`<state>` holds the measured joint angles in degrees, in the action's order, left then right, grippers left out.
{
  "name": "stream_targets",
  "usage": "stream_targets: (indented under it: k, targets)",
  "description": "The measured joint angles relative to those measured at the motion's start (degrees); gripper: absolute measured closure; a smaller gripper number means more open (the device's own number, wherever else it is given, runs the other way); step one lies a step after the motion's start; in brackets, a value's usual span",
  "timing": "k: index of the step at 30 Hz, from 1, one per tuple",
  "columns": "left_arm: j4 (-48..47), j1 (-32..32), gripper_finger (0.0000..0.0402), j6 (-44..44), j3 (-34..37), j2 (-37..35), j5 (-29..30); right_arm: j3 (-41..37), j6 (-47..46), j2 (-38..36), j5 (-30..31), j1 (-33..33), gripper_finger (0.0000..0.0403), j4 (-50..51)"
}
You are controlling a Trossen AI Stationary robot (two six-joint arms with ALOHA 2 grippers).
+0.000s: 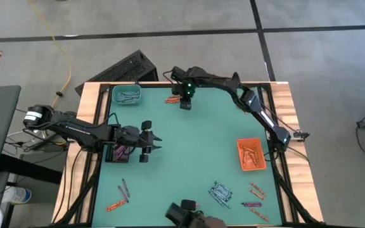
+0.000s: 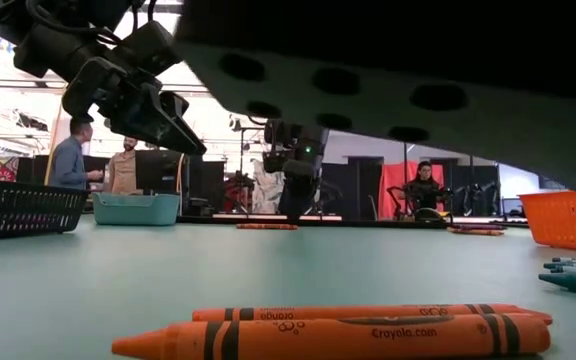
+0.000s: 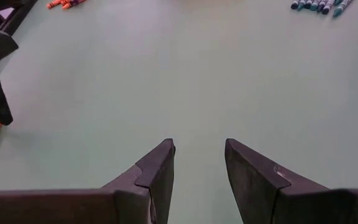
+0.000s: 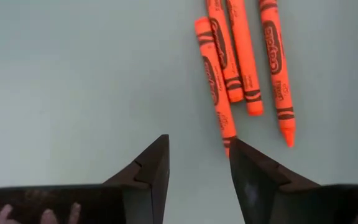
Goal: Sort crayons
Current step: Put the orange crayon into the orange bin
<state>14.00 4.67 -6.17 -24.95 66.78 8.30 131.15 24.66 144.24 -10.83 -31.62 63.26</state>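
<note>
My right gripper [image 4: 197, 162] hovers over the far bench [image 1: 189, 145] edge, fingers spread and empty, just beside four orange crayons [image 4: 241, 62] lying loose. My left gripper [image 3: 199, 168] hangs near the black tray [image 1: 120, 154], fingers spread, gripping nothing.

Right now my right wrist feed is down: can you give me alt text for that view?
The right gripper hangs open over bare green table, empty, with four orange crayons lying side by side just ahead of it. The nearest crayon's end runs down behind one dark fingertip; whether they touch cannot be told.
</note>
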Motion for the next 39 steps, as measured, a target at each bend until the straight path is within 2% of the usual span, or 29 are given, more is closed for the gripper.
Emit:
stream_targets:
  k: [11,23,39]
  targets:
    - [0.1,0.0,0.027,0.5,0.0,0.0,-0.2,2.5,-1.1,1.1,-3.0,-1.0,0.0283,2.5]
    - [0.1,0.0,0.027,1.1,0.0,0.0,-0.3,2.5,-8.3,1.4,-10.2,-3.5,0.0284,1.0]
    - [1.6,0.0,0.027,1.3,0.0,0.0,0.0,2.5,-15.3,1.4,-12.8,-4.4,0.0284,-1.6]
